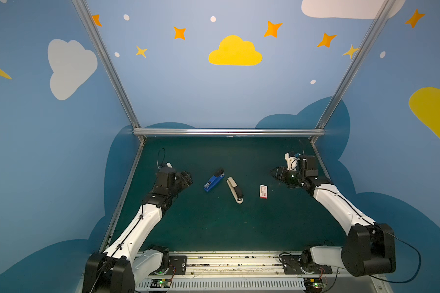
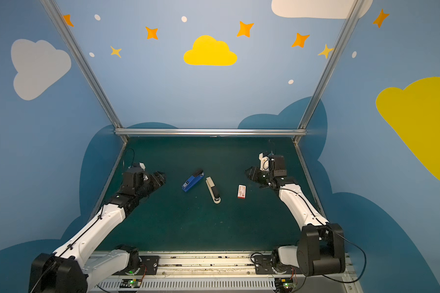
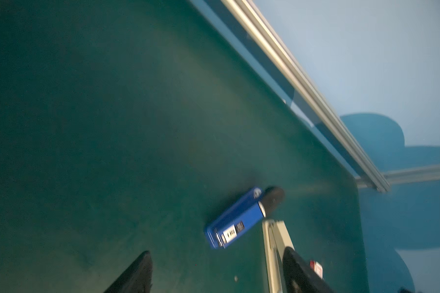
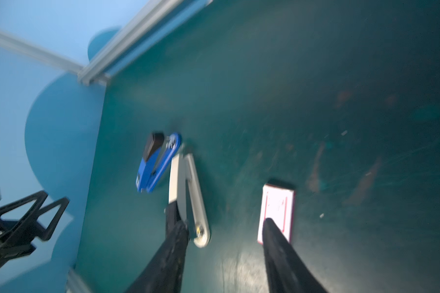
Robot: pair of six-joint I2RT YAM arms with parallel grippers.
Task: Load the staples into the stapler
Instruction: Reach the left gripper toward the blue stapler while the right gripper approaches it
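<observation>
A small white-and-red box of staples (image 1: 263, 191) (image 2: 241, 191) (image 4: 277, 203) lies closed on the green mat, right of centre; the staples themselves are hidden inside. A beige stapler (image 1: 235, 190) (image 2: 213, 190) (image 4: 198, 203) lies at the centre, with a blue stapler (image 1: 214, 181) (image 2: 192, 180) (image 3: 235, 220) just to its left. My left gripper (image 1: 188, 178) (image 3: 217, 256) hovers open left of the blue stapler, holding nothing. To the right of the box and a little behind it, my right gripper (image 1: 274, 173) (image 4: 224, 222) is open and empty.
Aluminium rails (image 1: 229, 132) bound the mat at the back and along both sides, with blue painted walls behind them. The arms' mounting rail (image 1: 234, 263) runs along the front edge. Small specks of debris (image 4: 321, 215) lie on the mat near the box.
</observation>
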